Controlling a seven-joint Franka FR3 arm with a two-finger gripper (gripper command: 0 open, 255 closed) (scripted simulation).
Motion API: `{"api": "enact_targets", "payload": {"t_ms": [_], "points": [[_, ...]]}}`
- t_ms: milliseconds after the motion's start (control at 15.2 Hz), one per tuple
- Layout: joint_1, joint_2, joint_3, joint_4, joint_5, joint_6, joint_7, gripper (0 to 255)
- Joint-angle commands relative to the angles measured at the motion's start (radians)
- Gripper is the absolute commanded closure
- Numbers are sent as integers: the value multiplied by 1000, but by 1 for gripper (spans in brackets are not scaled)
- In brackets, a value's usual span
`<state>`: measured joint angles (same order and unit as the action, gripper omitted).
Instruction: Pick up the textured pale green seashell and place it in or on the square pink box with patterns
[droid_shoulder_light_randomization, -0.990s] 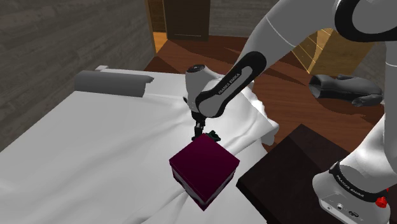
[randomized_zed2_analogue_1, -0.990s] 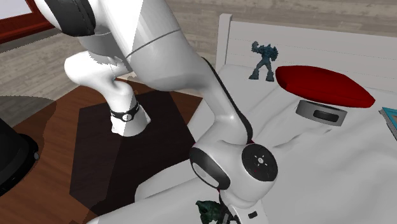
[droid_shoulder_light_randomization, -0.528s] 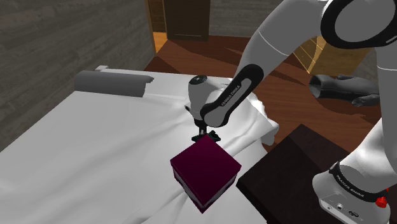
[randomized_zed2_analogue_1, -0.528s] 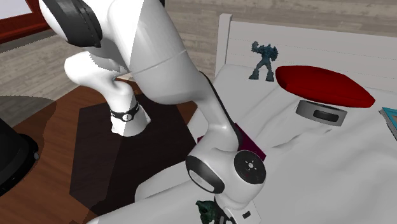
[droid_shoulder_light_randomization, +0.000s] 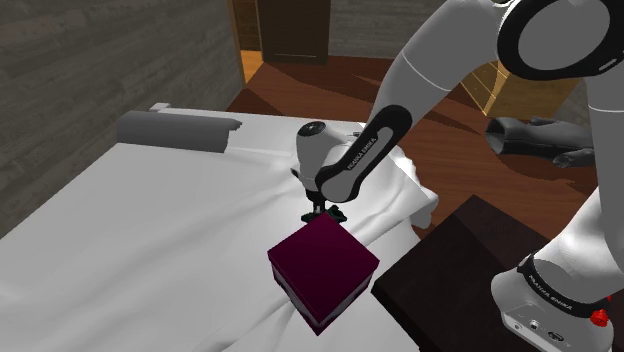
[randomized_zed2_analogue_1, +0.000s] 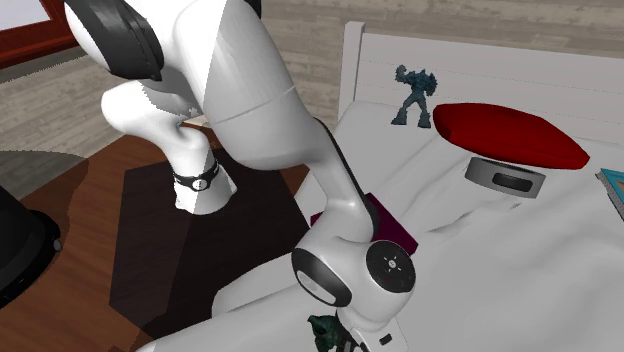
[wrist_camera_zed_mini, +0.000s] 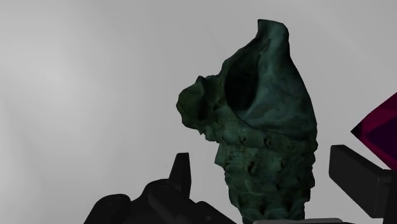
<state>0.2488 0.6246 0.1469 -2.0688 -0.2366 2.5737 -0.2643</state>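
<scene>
1. The claw (wrist_camera_zed_mini: 264, 167) is low over the white bed sheet (droid_shoulder_light_randomization: 150, 220) with its two black fingers (wrist_camera_zed_mini: 182, 170) spread well apart. It has hold of nothing.
2. The seashell (wrist_camera_zed_mini: 267, 121) lies on the sheet directly between those fingers, with a thin gap showing on either side. It renders dark green rather than pale, with a knobbly body and a hollow mouth further out from the claw.
3. The box (droid_shoulder_light_randomization: 322, 265) is dark magenta with a plain top. It sits just beside the claw, past one finger and towards the stand.
4. The shell looks rigid and light, and probably brittle at its thin flared lip. The bumps should give the pads some bite, though the tapering form could slip out under a hard squeeze.
5. The best hold seems to be across the thick knobbly body where the fingers already flank it — not the lip or the hollow.
</scene>
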Motion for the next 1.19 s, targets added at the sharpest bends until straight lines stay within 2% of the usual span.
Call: {"api": "enact_targets", "payload": {"t_ms": [0, 594, 1122], "points": [[1, 1, 0, -2, 0, -1, 0, 255], [0, 1, 0, -1, 0, -1, -1, 255], [-17, -97, 24, -28, 26, -72, -20, 255]]}}
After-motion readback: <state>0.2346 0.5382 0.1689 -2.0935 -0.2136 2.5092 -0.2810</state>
